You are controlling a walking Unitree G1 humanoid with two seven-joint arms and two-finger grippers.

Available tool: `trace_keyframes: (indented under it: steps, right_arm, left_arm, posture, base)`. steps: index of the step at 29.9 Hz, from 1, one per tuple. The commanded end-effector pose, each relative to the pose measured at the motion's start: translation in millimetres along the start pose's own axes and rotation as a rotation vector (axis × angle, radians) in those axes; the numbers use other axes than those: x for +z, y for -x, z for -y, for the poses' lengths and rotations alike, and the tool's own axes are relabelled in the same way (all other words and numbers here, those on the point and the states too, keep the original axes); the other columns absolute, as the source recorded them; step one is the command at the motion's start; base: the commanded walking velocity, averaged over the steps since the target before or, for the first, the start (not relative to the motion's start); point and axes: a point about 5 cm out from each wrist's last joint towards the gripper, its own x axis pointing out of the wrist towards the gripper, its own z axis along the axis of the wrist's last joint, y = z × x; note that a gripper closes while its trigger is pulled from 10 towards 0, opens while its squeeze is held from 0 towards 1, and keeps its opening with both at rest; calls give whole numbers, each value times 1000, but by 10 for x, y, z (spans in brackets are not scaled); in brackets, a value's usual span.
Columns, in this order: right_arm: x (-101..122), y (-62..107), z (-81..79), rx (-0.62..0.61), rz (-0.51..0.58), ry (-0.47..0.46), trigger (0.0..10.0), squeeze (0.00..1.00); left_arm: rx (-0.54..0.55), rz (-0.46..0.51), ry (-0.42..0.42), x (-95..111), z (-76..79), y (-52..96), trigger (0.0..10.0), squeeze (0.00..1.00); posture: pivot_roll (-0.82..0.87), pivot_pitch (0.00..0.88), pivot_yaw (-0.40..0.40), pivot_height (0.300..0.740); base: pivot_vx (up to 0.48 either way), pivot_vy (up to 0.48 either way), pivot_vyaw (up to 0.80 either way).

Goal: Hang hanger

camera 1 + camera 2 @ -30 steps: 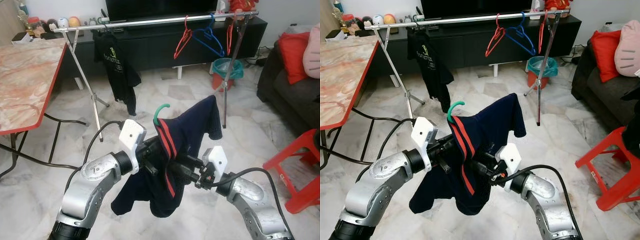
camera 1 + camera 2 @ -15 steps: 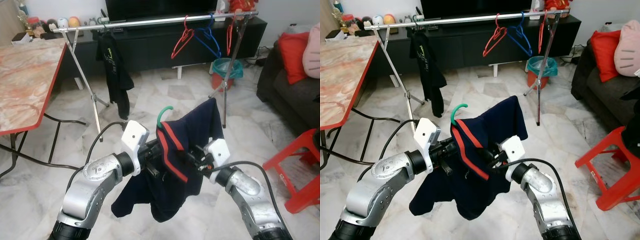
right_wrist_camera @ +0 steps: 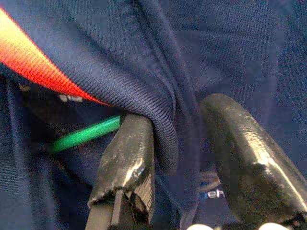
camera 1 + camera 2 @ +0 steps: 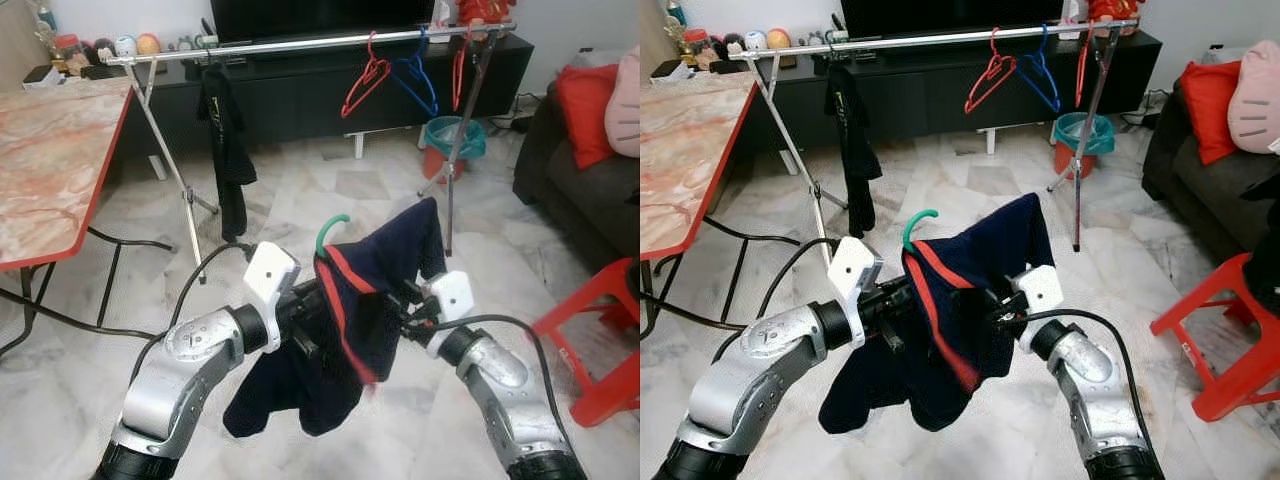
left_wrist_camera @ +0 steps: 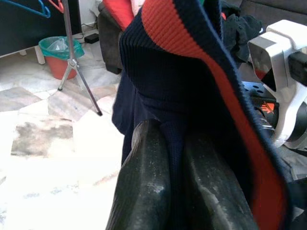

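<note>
Left eye view: right gripper (image 4: pixel 408 296) now further out toward 1 o'clock than a second ago, tucked into the navy shirt (image 4: pixel 375 270) near its right shoulder. Shirt collar spread wider, red stripes more slanted. Suggests dressing the green hanger (image 4: pixel 329 225), not yet carrying it to the rail (image 4: pixel 310 42) far off at 12 o'clock.

Left gripper (image 5: pixel 175 158) nearly closed, fingers (image 5: pixel 146 182) pinching navy fabric under the collar, probably the hanger neck too, hidden by cloth. Right wrist view: right fingers (image 3: pixel 129 163) parted a little, a shirt fold hanging between them, green hanger bar just beyond one tip; firm grip or loose, cannot tell.

Hook poking up above the collar, between both arms.

Containers: teal bin (image 4: pixel 455 135) at 1 o'clock by the rack leg, lined with a bag, contents unclear. Rail carrying black shirt (image 4: pixel 228 150), red hangers (image 4: pixel 365 85), blue hanger (image 4: pixel 415 85).
</note>
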Motion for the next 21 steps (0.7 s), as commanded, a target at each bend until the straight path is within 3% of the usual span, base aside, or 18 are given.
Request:
trace_keyframes:
  steps: [1,9,10,11,21]
  right_arm:
    - [96,-52,-6,25,37,-10,10000,0]
    - [39,-52,-23,26,22,-19,10000,0]
    - [13,-45,-18,21,8,-10,2196,0]
    - [4,-41,-13,17,6,-16,0,0]
    - [5,-21,37,17,-2,-17,0,0]
  left_arm:
    - [-31,15,-27,47,42,-13,10000,0]
    - [-32,11,-38,57,33,3,10000,0]
    - [-34,8,-44,59,28,9,10000,0]
    - [-37,7,-43,60,27,12,10000,0]
    - [-92,-25,-53,65,50,58,10000,0]
  posture:
    - [-68,8,13,740]
    - [-64,6,11,740]
    - [-65,5,11,740]
    - [-65,6,11,740]
    - [-65,7,13,740]
  base:
    - [0,0,0]
    - [0,0,0]
    - [0,0,0]
    - [0,0,0]
    - [0,0,0]
